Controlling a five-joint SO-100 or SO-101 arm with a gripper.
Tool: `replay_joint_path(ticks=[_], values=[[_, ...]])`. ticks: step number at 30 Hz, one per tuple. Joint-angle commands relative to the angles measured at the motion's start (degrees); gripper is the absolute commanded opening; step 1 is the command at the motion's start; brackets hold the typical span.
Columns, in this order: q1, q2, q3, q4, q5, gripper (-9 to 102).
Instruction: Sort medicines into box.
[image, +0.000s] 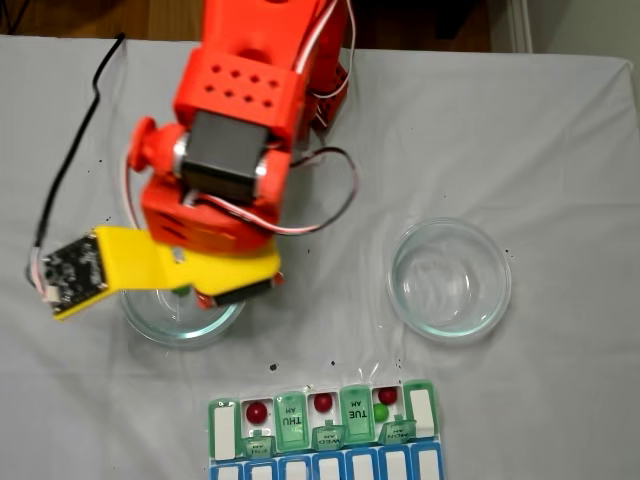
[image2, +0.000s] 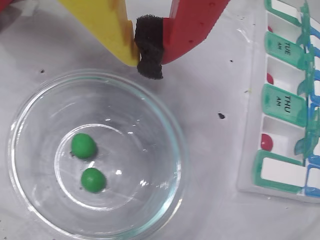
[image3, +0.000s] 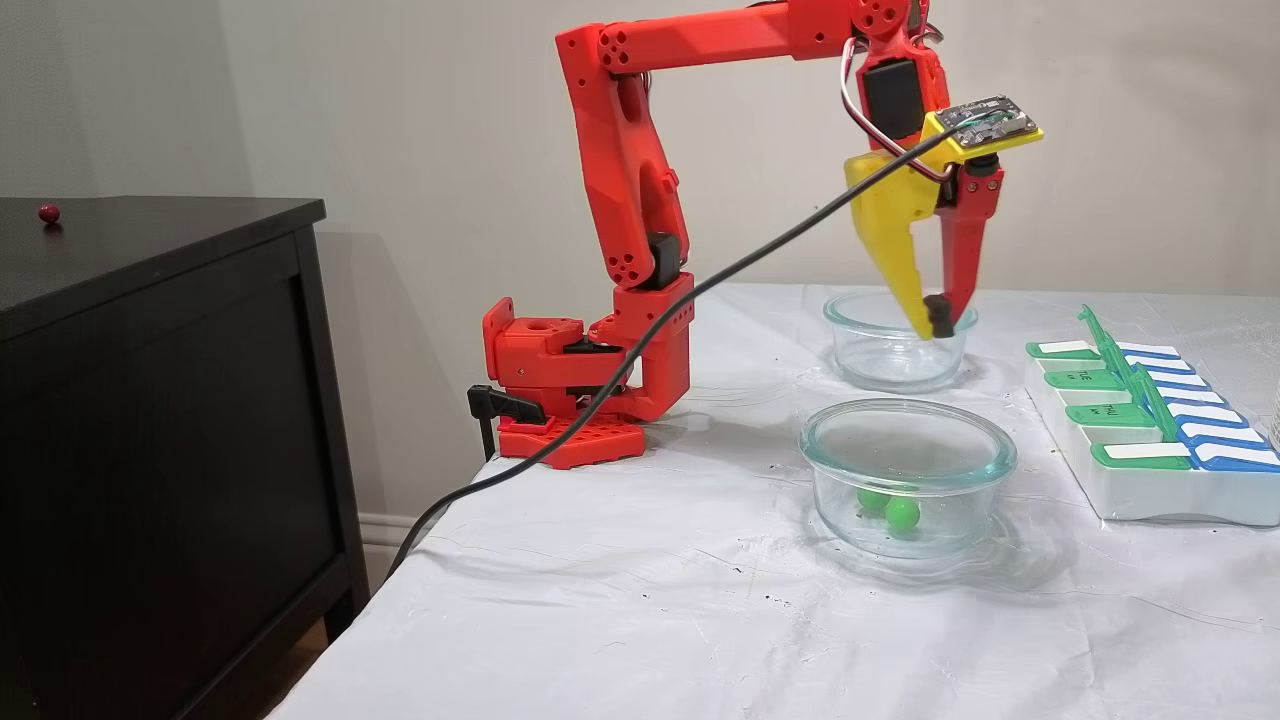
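Pincer poised over the last green balls

Table under a wrinkled white cloth (image3: 620, 620) carries everything, with a black cabinet (image3: 160, 400) to its left in a fixed view and a plain beige wall behind. From its base rises the red-orange jointed arm (image3: 625, 190). Its red-and-yellow gripper (image2: 149, 59) hangs above the near rim of the round clear glass dish (image2: 172, 150), foam-padded tips pressed together on nothing. Beside it sits a second, empty glass dish (image: 449, 278). The weekly pill organiser with green lids (image: 322, 425) already holds three red balls and one green. Two small bright green balls (image2: 88, 162) lie in the near dish, almost touching. To my eye, it should spread the tips, centre over one ball, and descend straight so the neighbour isn't knocked away.
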Motion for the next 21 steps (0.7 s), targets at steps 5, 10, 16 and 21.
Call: replay_joint_path(ticks=[5, 10, 16, 21], values=[[5.01, 5.01, 6.24, -3.34, -10.72, 9], [7.65, 2.37, 8.35, -5.01, -16.00, 11], [7.65, 1.85, 12.57, -10.55, -17.31, 17], [7.47, 0.00, 14.77, -12.30, -17.49, 22]])
